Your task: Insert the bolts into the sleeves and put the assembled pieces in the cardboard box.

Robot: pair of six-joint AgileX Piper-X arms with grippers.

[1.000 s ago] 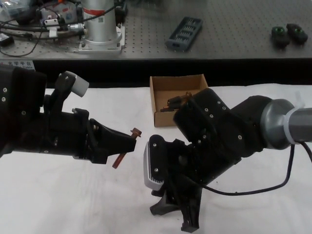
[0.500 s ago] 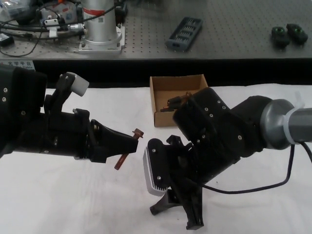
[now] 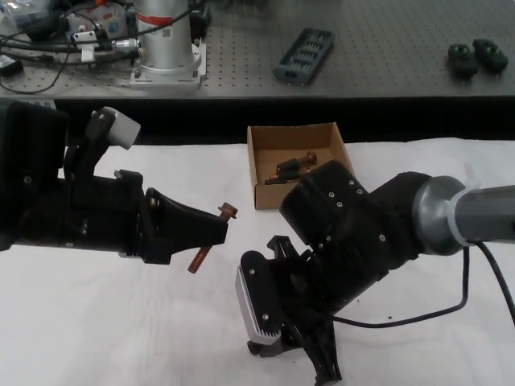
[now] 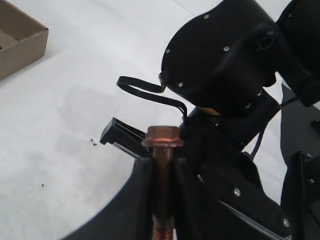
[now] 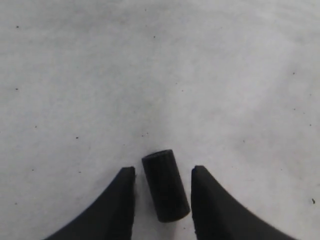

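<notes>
The copper bolt (image 4: 161, 142) is held clamped by its shank between the fingers of the left gripper (image 4: 163, 167), its hexagonal head standing past their tips, while the black sleeve (image 5: 165, 186) is seen lying on the white cloth (image 5: 150, 75) between the spread fingers of the right gripper (image 5: 163, 174), touched by neither.

No writing can be read on the bench or on the gear. A white label strip (image 3: 28, 105) on the front edge of the rear perforated table (image 3: 386, 48) carries print too small to make out, as does a small sticker (image 3: 166, 33) on the metal column (image 3: 165, 12).
</notes>
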